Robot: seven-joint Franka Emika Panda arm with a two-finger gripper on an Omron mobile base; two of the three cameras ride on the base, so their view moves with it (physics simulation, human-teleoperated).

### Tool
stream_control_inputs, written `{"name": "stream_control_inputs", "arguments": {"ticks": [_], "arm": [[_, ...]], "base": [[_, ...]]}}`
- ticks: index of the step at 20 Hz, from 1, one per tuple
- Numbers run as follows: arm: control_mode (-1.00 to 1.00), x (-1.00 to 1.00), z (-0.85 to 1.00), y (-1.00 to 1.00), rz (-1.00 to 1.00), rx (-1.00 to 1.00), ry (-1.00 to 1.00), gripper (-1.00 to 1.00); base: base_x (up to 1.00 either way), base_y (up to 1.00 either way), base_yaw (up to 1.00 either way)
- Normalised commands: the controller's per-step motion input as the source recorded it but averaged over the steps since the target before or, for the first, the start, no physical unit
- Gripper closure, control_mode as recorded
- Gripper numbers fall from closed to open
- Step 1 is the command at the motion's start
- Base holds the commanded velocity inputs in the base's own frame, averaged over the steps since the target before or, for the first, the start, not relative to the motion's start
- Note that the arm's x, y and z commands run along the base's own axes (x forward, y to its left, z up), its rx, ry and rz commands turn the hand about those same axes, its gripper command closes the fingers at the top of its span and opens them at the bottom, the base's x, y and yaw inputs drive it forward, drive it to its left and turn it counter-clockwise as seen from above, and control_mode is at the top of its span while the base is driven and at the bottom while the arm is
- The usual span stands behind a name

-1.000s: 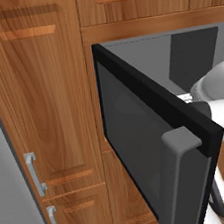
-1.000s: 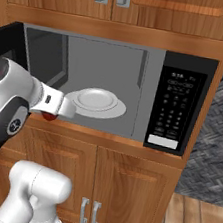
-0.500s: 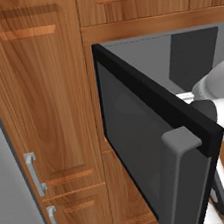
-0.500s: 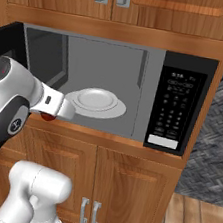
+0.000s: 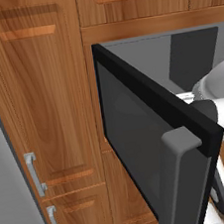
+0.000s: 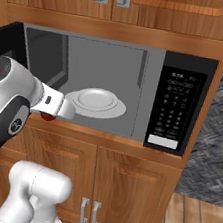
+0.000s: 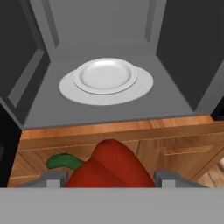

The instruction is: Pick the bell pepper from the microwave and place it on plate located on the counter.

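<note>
The microwave (image 6: 153, 84) stands open, its dark glass door (image 5: 147, 139) swung out to the left. My gripper (image 7: 111, 177) is shut on the bell pepper (image 7: 109, 162), glossy red with a green stem. It hangs just in front of the oven's lower left sill, over the wooden cabinet front. In the right base view the bell pepper (image 6: 47, 117) peeks out red under my gripper (image 6: 50, 113). The plate is in view and the counter is out of view.
A white dish (image 7: 105, 75) lies on the round turntable (image 7: 140, 85) inside the grey cavity. The door's grey bar handle (image 5: 184, 174) juts out close to my arm. The control panel (image 6: 177, 110) is on the right, with wooden cabinets (image 6: 98, 182) above and below.
</note>
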Motion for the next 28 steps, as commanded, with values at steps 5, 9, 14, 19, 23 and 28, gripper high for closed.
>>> {"name": "stream_control_inputs", "arguments": {"ticks": [5, 9, 14, 19, 23, 28], "arm": [[1.00, 0.00, 0.00, 0.00, 0.00, 0.00, 0.00, 1.00], [1.00, 0.00, 0.00, 0.00, 0.00, 0.00, 0.00, 1.00], [1.00, 0.00, 0.00, 0.00, 0.00, 0.00, 0.00, 1.00], [1.00, 0.00, 0.00, 0.00, 0.00, 0.00, 0.00, 1.00], [1.00, 0.00, 0.00, 0.00, 0.00, 0.00, 0.00, 1.00], [1.00, 0.00, 0.00, 0.00, 0.00, 0.00, 0.00, 1.00]], "base": [[-0.50, -0.73, 0.01], [-0.84, -0.92, 0.07], [-0.92, -0.45, 0.57], [-0.56, -0.24, 0.97], [-0.47, -0.25, 0.99], [-0.45, -0.23, 1.00]]}}
